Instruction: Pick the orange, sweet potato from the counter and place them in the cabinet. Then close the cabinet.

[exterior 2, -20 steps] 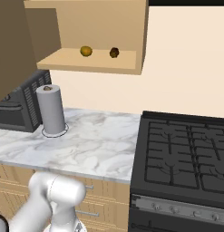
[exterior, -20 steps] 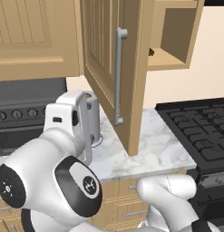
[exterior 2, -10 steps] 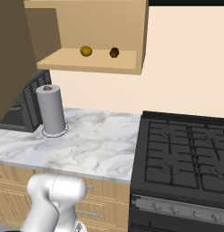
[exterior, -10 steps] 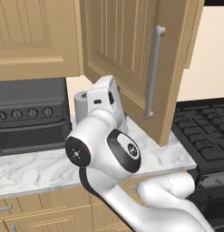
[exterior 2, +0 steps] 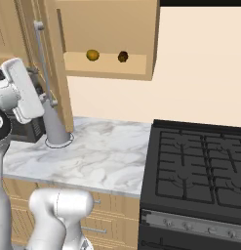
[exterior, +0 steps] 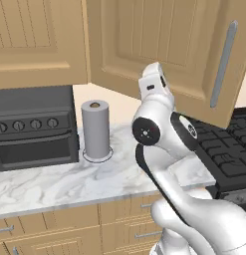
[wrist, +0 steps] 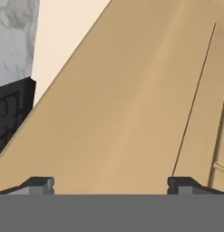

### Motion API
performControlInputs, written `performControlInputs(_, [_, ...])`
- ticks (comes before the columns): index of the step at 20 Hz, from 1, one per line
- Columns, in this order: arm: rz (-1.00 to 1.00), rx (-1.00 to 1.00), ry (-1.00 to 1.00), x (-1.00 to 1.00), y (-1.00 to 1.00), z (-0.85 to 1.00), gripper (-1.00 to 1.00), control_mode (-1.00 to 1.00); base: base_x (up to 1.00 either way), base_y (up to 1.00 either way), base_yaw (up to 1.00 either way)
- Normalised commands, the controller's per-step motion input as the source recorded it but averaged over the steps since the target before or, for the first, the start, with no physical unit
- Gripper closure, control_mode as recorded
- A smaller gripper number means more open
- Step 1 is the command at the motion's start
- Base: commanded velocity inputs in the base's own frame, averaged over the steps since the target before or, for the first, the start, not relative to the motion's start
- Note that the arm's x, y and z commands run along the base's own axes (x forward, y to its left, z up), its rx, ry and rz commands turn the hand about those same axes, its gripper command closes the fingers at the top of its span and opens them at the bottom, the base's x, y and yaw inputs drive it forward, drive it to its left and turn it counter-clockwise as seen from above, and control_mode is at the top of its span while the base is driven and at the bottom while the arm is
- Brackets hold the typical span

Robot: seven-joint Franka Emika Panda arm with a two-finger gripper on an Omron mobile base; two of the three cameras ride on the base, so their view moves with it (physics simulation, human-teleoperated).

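The orange [exterior 2: 92,55] and the dark sweet potato [exterior 2: 123,56] lie side by side on the shelf of the light-wood cabinet [exterior 2: 110,71]. Its beadboard door [exterior: 164,50], with a long grey bar handle [exterior: 223,64], stands partly swung in. My gripper [exterior: 156,74] is right up against the door's face. In the hand view the door's wood [wrist: 131,104] lies close ahead, and the fingertips [wrist: 41,185] stand wide apart: the gripper [wrist: 111,186] is open and holds nothing. From the right, the gripper [exterior 2: 41,97] sits beside the door's edge [exterior 2: 57,73].
A grey paper-towel roll [exterior: 95,129] stands on the marbled counter [exterior: 69,179], with a dark toaster oven [exterior: 32,127] to its left. A black gas stove [exterior 2: 200,166] adjoins the counter on the right. Wooden drawers [exterior: 55,234] run below.
The cabinet door has swung further toward shut, and my arm has moved right and up with it, the hand staying against the door's face. Orange and sweet potato stay put.
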Motion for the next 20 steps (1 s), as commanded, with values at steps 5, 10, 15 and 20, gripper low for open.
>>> performControlInputs(5, [0.09, -0.03, 0.16, 1.00, -0.99, 0.08, -1.00, -1.00, 0.00, 0.00, 0.00])
performControlInputs(10, [0.10, -0.07, 0.16, 1.00, -0.68, 0.11, -1.00, -1.00, 0.00, 0.00, 0.00])
performControlInputs(15, [0.12, -0.07, 0.18, 1.00, -0.45, 0.00, -1.00, -1.00, 0.00, 0.00, 0.00])
performControlInputs(20, [0.19, -0.05, 0.14, 1.00, -0.42, 0.00, -1.00, -1.00, 0.00, 0.00, 0.00])
